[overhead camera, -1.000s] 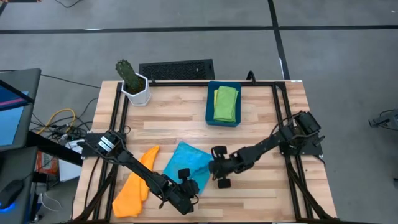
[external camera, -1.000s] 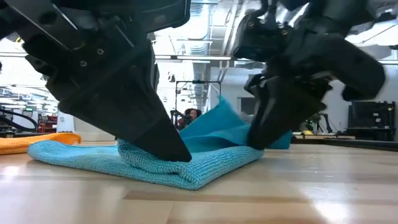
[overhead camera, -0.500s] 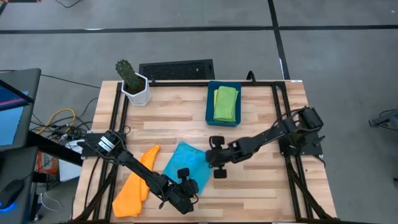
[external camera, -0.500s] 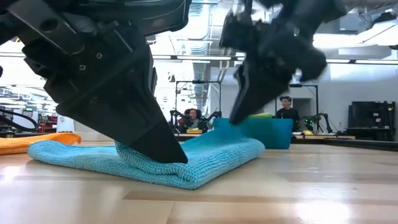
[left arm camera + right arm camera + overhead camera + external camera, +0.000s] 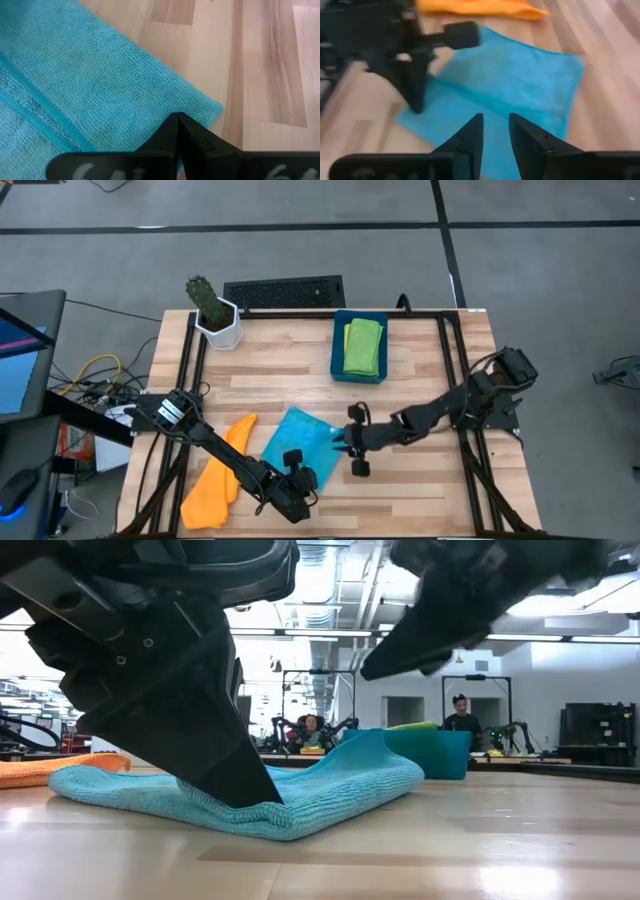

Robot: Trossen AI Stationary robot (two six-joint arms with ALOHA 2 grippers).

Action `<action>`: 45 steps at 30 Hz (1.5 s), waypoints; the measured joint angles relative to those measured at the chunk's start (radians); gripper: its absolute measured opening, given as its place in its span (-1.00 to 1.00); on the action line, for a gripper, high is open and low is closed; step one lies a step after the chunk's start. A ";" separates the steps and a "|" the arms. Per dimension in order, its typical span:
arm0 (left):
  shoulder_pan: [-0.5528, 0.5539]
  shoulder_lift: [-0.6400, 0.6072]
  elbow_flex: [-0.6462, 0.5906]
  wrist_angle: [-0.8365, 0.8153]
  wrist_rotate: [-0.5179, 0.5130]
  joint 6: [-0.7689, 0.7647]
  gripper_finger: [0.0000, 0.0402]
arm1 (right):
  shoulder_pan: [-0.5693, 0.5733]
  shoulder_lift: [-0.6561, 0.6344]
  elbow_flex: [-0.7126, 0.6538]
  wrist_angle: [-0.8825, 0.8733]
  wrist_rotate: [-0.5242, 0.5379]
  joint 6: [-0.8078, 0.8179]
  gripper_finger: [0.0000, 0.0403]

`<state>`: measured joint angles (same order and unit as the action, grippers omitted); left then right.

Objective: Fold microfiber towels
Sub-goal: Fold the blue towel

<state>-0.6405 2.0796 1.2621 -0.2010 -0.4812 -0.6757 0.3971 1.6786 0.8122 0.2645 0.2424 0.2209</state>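
I have the left gripper (image 5: 297, 480) down on the near corner of the light blue towel (image 5: 300, 442), its jaws closed tight, tips together and pinning the cloth against the wooden surface (image 5: 420, 490). From the left wrist view the two dark fingers (image 5: 176, 131) meet in a point right at the towel's folded edge (image 5: 90, 85), with bare wood just beyond.

The right gripper (image 5: 345, 442) hangs at the far side of that same towel from the left jaws, lifted off the cloth. Its jaws stand partly open with nothing between them; in the right wrist view the towel (image 5: 515, 85) lies flat beyond the fingertips (image 5: 470, 131), and the left arm shows across it. From the low view the right gripper (image 5: 400, 658) sits clearly above the towel (image 5: 320, 790), not touching it.

The towel lies folded over, its raised fold toward the right jaws.

An orange towel (image 5: 215, 480) lies loose beside the left arm, near the blue one; whether they touch I can't quite tell. A green towel (image 5: 364, 345) rests in the dark blue bin (image 5: 337, 352), well beyond both jaws. A potted cactus (image 5: 212, 312) stands at the far left corner.
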 joint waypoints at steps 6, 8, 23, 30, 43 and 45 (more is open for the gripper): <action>-0.001 0.000 0.000 0.004 0.006 -0.002 -1.00 | 0.003 0.144 -0.064 0.203 0.093 0.042 -0.42; -0.001 0.000 0.000 0.004 0.008 -0.002 -1.00 | -0.010 0.183 -0.064 0.224 0.097 0.052 -0.42; -0.055 -0.114 0.048 -0.165 -0.299 -0.162 -1.00 | -0.059 0.297 -0.063 0.325 0.024 0.149 -0.43; -0.077 -0.046 0.010 -0.131 -0.306 -0.277 -1.00 | -0.065 0.298 -0.064 0.348 0.010 0.149 -0.43; -0.111 0.045 0.014 -0.165 -0.246 -0.408 -1.00 | -0.056 0.270 -0.052 0.480 0.011 0.111 -0.42; -0.112 0.046 0.014 -0.165 -0.248 -0.398 -1.00 | -0.059 0.277 -0.041 0.481 0.036 0.088 -0.43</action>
<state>-0.7528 2.1254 1.2762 -0.3661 -0.7290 -1.0734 0.3382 1.9551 0.7708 0.7458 0.2784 0.3089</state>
